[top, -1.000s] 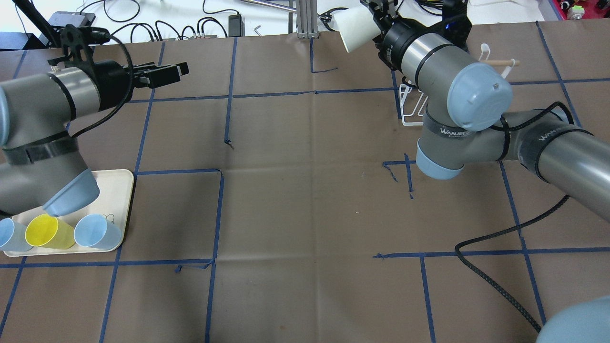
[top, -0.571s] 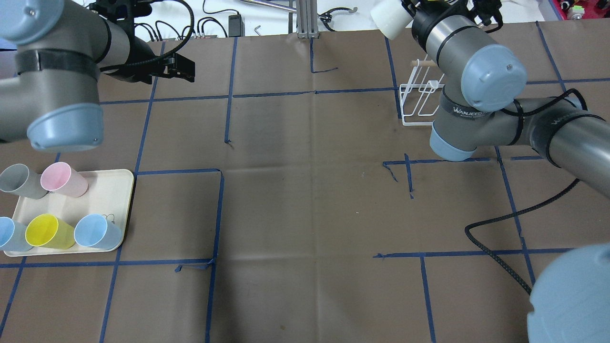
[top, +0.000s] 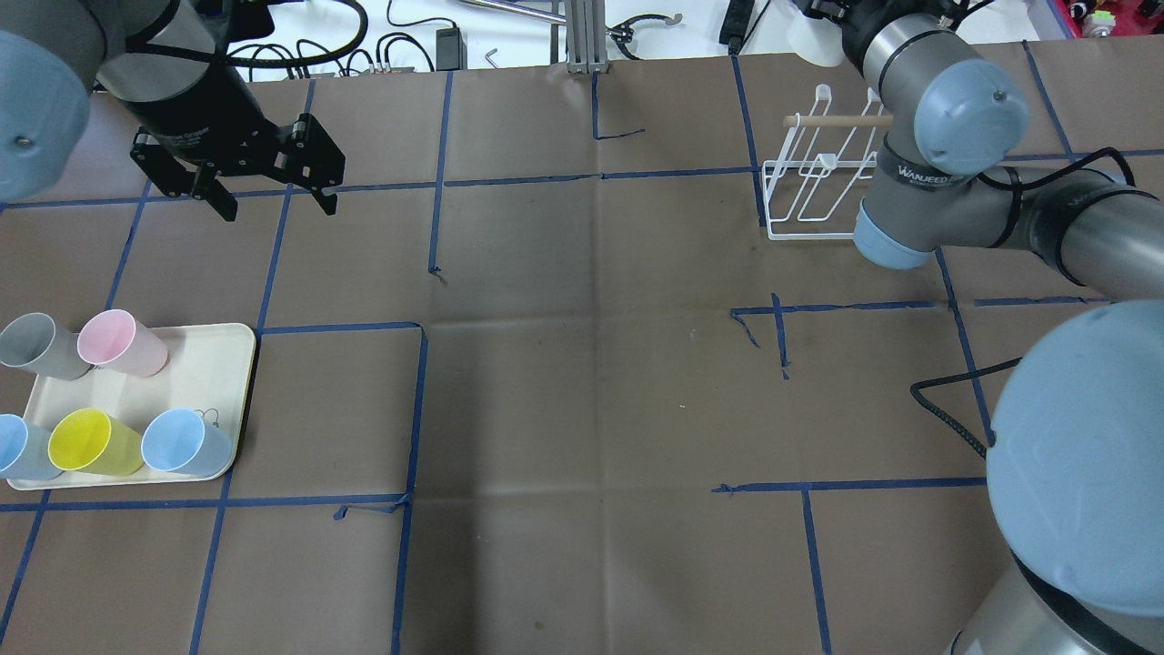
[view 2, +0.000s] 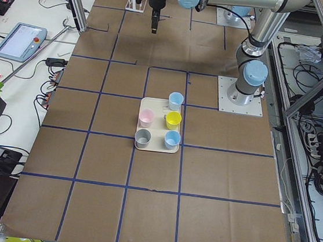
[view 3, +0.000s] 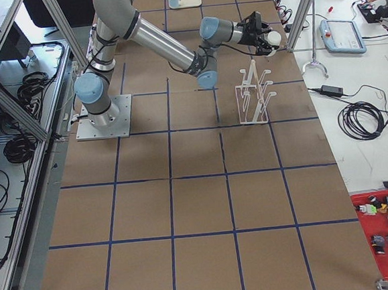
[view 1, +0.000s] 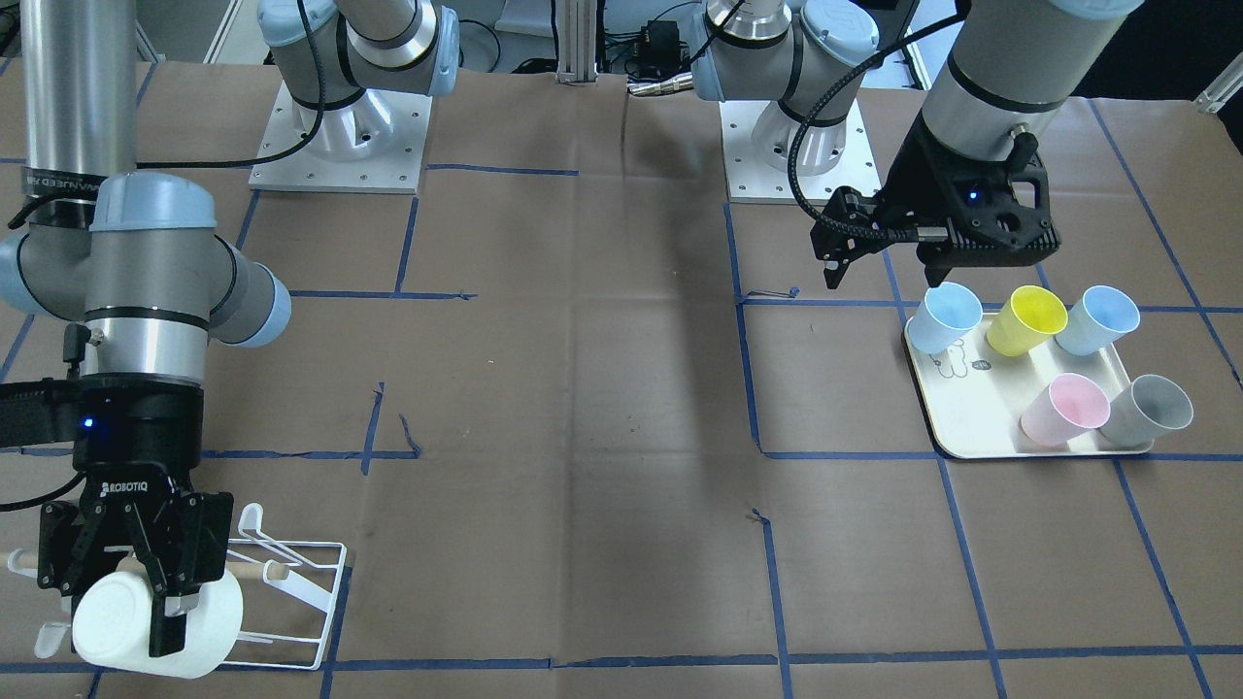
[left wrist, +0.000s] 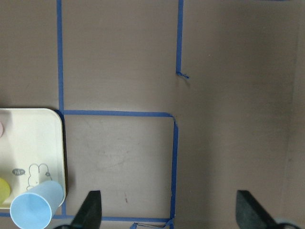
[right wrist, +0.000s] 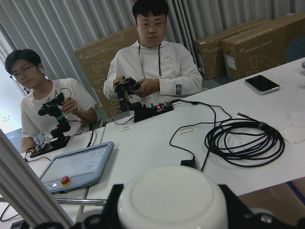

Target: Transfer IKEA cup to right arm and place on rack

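Colours noted from the table side. The IKEA cup (view 1: 107, 621) is plain white. The right gripper (view 1: 160, 612) is black with white ROBOTIQ lettering; the left gripper (top: 277, 209) is black. The right arm (view 1: 146, 282) and left arm (view 1: 1000, 68) are silver-grey with light-blue caps. The rack (top: 812, 186) is white wire with a pale wooden dowel. The tray (view 1: 981, 432) is cream with a cartoon rabbit outline. On it: light-blue cups (view 1: 947, 318), yellow cup (view 1: 1027, 320), pink cup (view 1: 1063, 408), grey cup (view 1: 1151, 410). The table (top: 582, 364) is brown with a blue tape grid.

ROBOTIQ printed above right jaws; strap (top: 923, 173) on right arm (top: 1009, 209) maybe WANJEER
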{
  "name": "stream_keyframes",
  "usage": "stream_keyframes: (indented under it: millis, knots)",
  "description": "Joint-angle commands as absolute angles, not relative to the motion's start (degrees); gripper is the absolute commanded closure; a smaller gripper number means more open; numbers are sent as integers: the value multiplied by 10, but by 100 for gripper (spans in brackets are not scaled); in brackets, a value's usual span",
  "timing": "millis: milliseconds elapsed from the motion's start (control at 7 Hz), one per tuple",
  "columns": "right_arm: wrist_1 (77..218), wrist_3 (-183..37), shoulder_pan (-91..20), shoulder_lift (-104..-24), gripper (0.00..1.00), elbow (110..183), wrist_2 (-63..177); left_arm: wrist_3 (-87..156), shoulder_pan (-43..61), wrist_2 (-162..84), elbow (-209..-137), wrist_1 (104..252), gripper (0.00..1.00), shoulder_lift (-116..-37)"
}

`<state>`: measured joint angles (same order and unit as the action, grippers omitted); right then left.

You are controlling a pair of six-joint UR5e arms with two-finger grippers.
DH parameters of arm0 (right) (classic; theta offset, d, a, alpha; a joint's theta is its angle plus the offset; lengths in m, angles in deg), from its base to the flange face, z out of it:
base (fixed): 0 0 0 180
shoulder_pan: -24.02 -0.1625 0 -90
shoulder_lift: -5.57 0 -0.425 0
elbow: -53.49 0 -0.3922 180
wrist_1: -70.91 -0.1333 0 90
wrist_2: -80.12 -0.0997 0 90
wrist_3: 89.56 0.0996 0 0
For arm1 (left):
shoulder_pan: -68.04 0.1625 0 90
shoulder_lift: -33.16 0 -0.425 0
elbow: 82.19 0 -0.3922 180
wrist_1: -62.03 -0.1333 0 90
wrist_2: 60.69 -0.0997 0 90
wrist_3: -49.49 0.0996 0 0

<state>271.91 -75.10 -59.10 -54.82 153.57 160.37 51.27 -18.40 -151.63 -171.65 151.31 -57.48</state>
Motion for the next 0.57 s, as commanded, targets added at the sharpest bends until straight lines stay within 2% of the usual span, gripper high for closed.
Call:
stream_keyframes:
  millis: [0,143,429]
  knots:
    - [2719,-788,-589,-512,90,1525,1605,518,-177,-1518,-1751,1523,1,-538]
    - [2718,-788,-584,-502,90,1525,1606,547,-163,-1518,-1775,1521,1,-523]
    - [2718,-788,-581,-493,90,1529,1606,661,-52,-1518,-1833,1521,1,-478]
